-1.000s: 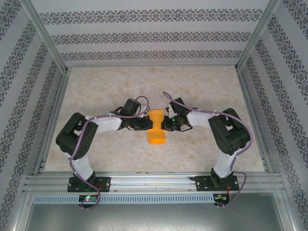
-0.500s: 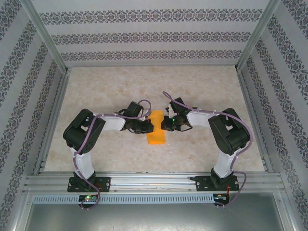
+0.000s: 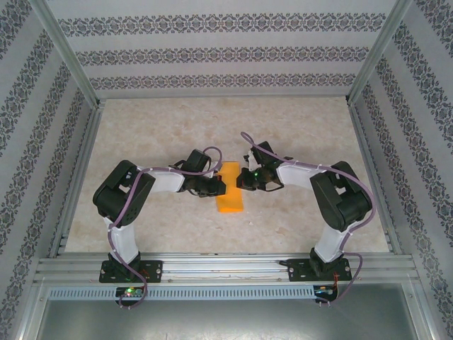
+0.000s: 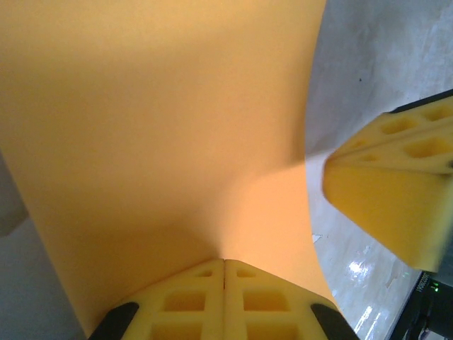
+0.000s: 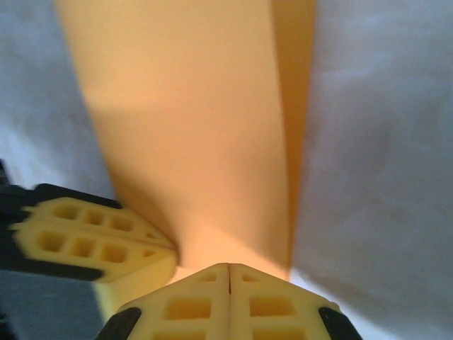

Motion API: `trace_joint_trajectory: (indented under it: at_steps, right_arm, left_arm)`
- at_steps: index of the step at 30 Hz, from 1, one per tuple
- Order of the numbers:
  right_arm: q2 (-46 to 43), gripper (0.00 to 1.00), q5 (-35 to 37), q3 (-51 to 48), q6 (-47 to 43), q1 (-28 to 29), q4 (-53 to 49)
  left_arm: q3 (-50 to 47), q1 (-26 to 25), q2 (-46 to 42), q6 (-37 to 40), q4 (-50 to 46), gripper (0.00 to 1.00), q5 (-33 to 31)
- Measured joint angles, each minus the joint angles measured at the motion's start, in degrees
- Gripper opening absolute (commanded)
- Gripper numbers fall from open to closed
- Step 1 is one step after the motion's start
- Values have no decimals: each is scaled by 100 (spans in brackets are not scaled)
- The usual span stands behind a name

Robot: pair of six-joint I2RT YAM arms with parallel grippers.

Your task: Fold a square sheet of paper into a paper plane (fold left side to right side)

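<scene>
Already, from above, the paper (image 3: 230, 195) lies on the surface (image 3: 163, 127) as a narrow folded strip between the arms. Left wrist: left fingers (image 4: 184, 304) clenched empty, tips on the paper. Right wrist: right fingers (image 5: 272, 304) likewise, beside a doubled edge; nose and wing folds seemingly remain.

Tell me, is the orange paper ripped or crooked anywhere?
No rips show. The paper is folded into a narrow strip on the table. In the right wrist view a darker band peeks out along one long edge, so the layers may not line up exactly.
</scene>
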Motion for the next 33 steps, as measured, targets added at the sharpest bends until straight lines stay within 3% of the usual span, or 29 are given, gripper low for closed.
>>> trace_joint_trajectory:
  at_steps: [13, 33]
  right_arm:
    - [636, 0, -463, 501, 402, 81, 870]
    - [1060, 0, -267, 667, 424, 72, 560]
  left_arm:
    - [2, 0, 7, -4, 0, 0, 4]
    - [-345, -7, -214, -42, 173, 0, -2]
